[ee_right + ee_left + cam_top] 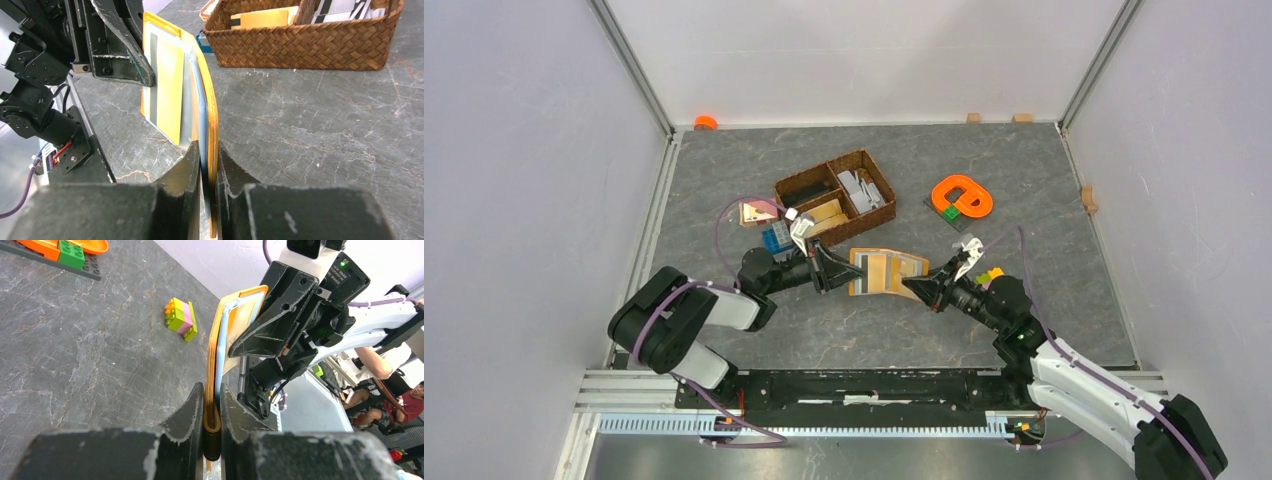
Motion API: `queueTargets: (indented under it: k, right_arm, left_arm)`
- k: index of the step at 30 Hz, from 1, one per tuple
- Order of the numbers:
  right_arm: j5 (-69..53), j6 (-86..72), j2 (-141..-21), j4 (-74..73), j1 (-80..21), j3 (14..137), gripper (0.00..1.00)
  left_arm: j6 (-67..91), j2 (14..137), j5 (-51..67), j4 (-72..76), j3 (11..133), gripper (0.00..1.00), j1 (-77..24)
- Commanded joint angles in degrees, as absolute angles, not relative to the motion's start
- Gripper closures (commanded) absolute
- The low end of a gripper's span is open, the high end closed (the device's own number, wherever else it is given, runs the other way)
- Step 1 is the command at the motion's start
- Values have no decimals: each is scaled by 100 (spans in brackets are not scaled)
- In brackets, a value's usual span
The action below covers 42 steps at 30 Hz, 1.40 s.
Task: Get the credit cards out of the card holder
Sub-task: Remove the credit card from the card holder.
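The mustard-orange card holder (884, 270) is held spread open well above the table, between both grippers. Its pale blue and tan inside faces up. My left gripper (834, 272) is shut on its left edge; in the left wrist view the jaws (212, 390) squeeze the folded orange rim (212, 365). My right gripper (921, 287) pinches the opposite edge, its fingers (209, 147) tight against the blue and orange layers (212, 100). A yellow card with a dark stripe (167, 95) sits in an inside pocket. Whether it holds more credit cards, I cannot tell.
A brown wicker basket (879, 212) behind the holder contains a tan card (829, 212) and grey cards (861, 188). An orange ring (962, 196) lies on a dark plate at back right. A blue brick (776, 238) and a small multicoloured brick stack (181, 319) lie nearby.
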<state>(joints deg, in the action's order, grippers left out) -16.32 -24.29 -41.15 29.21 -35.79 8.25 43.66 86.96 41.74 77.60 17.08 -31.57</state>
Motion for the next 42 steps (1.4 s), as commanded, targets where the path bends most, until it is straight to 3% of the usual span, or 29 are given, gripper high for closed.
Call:
queueTargets:
  k: [1,5,13,14,16,17,19,21,29,37,42]
  right_arm:
    - [-401,-1844,-3784,2580,-3470,917,85]
    - [-95,-1755,-3440,2395,-3469,841,73]
    - [378,-1915,-2202,2564,-3460,256,61]
    - [300,-1918,-2020,2818,-3470,68,55]
    - [40,-2000,-1733,3236,-3463,-302,34]
    - [-215,-1989,-1665,3356,-3471,-349,30]
    - [-814,-1853,-1760,3348,-3465,-230,30]
    - [-1473,-1839,-2058,3430,-3467,-71,40]
    - [-3100,-2580,-4216,5387,-3588,214,63]
    - [-3129,-2605,-5721,5824,-3841,978,63]
    - [-2920,-2220,-6021,4951,-3834,1751,60]
  left_arm:
    - [4460,8342,4223,8125,1529,98,-2923]
    - [4368,8048,4117,7960,1396,98,-2870]
    - [3835,6988,3381,6662,1116,98,-2827]
    - [3780,6808,3261,6508,1058,98,-2825]
    - [3689,6489,3129,6212,998,98,-2829]
    - [3647,6344,3083,6051,989,98,-2825]
    - [3604,6165,3067,5894,963,98,-2822]
    - [3607,6087,3027,5926,900,98,-2830]
    - [3818,6441,3565,6496,958,98,-2831]
    - [3973,6753,3465,6506,1138,98,-2822]
    - [3885,6923,3203,5777,1659,98,-2813]
